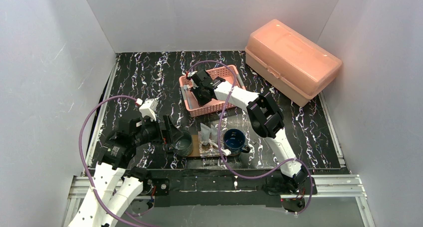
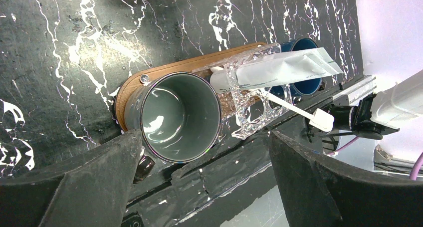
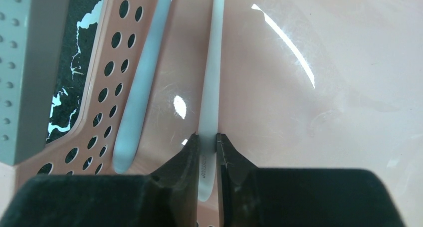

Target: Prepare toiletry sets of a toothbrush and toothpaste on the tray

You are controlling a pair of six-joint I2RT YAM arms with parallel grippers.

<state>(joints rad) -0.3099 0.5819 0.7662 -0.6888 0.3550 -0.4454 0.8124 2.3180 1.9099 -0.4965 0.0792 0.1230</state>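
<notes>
Three cups stand on the brown wooden tray: a grey-green cup, empty inside, a clear faceted glass holding a white toothpaste tube and a toothbrush, and a dark blue mug. My left gripper is open, its jaws above the grey-green cup. My right gripper reaches into the pink mesh basket and is shut on a slim light blue toothbrush. A second light blue toothbrush lies beside it on the basket floor.
A large salmon lidded box stands at the back right. A grey studded block shows at the left of the right wrist view. White walls enclose the black marbled table. A metal rail runs along the near edge.
</notes>
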